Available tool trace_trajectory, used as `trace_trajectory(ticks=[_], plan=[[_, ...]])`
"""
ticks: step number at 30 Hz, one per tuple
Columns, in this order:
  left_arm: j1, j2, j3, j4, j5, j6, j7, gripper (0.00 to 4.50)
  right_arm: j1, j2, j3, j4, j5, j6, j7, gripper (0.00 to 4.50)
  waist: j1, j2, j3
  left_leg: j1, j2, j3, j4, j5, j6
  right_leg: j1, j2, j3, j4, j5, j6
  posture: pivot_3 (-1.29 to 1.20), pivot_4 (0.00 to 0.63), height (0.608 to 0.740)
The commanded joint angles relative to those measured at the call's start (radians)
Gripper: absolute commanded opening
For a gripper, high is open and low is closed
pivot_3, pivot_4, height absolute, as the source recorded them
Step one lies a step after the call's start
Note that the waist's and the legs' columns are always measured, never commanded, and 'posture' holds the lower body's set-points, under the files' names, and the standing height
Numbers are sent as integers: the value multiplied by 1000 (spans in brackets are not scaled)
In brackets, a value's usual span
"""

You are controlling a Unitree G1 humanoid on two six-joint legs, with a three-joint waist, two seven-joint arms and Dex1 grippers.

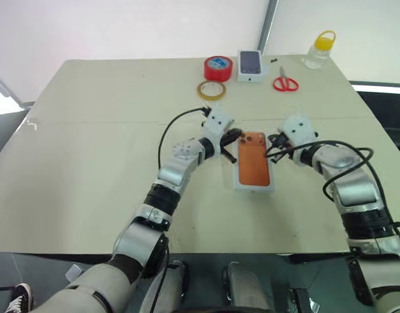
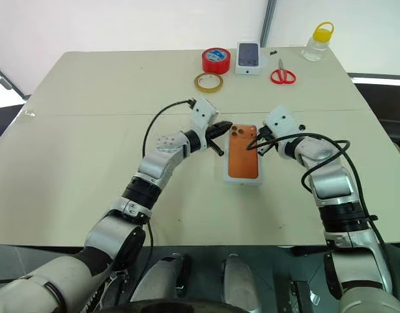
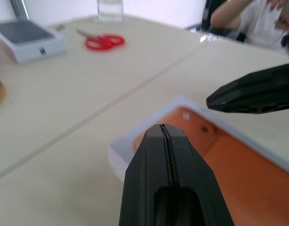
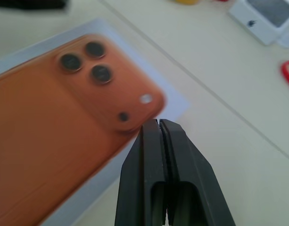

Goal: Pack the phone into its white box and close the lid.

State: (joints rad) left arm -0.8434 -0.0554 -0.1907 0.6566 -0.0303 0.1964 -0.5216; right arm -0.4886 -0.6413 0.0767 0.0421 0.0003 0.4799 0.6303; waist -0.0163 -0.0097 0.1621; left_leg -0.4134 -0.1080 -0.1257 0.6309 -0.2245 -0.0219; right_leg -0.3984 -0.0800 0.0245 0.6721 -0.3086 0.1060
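Lid (image 2: 244,155) between both closed pincers

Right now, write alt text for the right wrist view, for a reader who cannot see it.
A shut black right pincer points at the corner of a white box whose lid shows a printed orange phone with three camera lenses. Behind it on the pale table lies a small white box.

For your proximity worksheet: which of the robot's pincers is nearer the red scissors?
Right. The right pincer sits almost straight below the red scissors, while the left pincer is farther off on the box's other side.
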Motion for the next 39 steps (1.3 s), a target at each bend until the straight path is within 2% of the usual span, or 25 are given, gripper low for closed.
trace_trajectory(ticks=[1,7,12,18,21,22,24,26,31,32,35,39], plan=[[-1,5,-87,59,87,-58,-19,0,26,-16,66,-32,-64,8,4,59,0,0,0,0,0,0,0,0,0,0,0,0,1,0,0,0,150,740],[32,13,-97,34,91,-45,-62,0,63,-40,64,-60,-68,34,43,59,4,-1,-2,5,0,0,0,-1,1,6,0,0,-2,0,0,0,150,740],[119,56,-98,-165,15,13,-211,0,168,-103,27,-208,68,89,214,59,5,-1,-2,5,0,-1,-1,-1,1,7,0,0,-4,0,0,0,150,740],[237,141,-159,-351,-23,76,-373,0,260,-189,-15,-298,145,52,333,59,5,-1,-3,7,0,-2,0,-4,7,10,0,0,-4,0,0,0,150,740],[252,168,-141,-398,-58,120,-405,0,269,-202,-35,-318,182,50,363,59,4,-1,-3,6,0,-2,0,-5,8,10,0,-1,-5,0,0,0,150,740],[250,169,-117,-409,-85,152,-405,253,254,-188,-50,-306,206,76,359,16,3,-1,-3,6,0,-2,0,-5,8,10,0,-1,-5,0,0,0,150,740],[244,166,-68,-428,-151,218,-410,873,232,-170,-66,-283,226,87,345,611,1,-1,-3,6,1,-2,0,-5,8,10,0,-1,-5,0,0,0,150,740],[242,175,-17,-480,-203,230,-408,1756,192,-145,-85,-251,234,91,313,1376,-3,-2,-3,6,1,-2,0,-5,8,9,0,-1,-5,0,0,0,150,740],[258,289,48,-589,-232,205,-419,4327,113,-112,-139,-219,296,116,288,4043,2,-1,-2,4,1,-2,0,-3,5,6,0,0,-4,0,0,0,150,740],[262,316,63,-602,-235,211,-415,4500,98,-104,-146,-215,310,123,285,4470,2,-1,-2,4,1,-2,0,-2,3,6,0,0,-4,0,0,0,150,740],[279,383,101,-623,-267,258,-421,4500,66,-85,-163,-196,353,141,285,4470,3,-1,-2,4,0,-2,0,-3,4,7,0,0,-5,0,0,0,150,740],[346,470,181,-641,-282,206,-412,4500,71,-101,-152,-172,336,89,295,4470,3,-1,-2,4,1,-2,-1,-4,7,6,-1,0,-5,0,0,0,150,740]])
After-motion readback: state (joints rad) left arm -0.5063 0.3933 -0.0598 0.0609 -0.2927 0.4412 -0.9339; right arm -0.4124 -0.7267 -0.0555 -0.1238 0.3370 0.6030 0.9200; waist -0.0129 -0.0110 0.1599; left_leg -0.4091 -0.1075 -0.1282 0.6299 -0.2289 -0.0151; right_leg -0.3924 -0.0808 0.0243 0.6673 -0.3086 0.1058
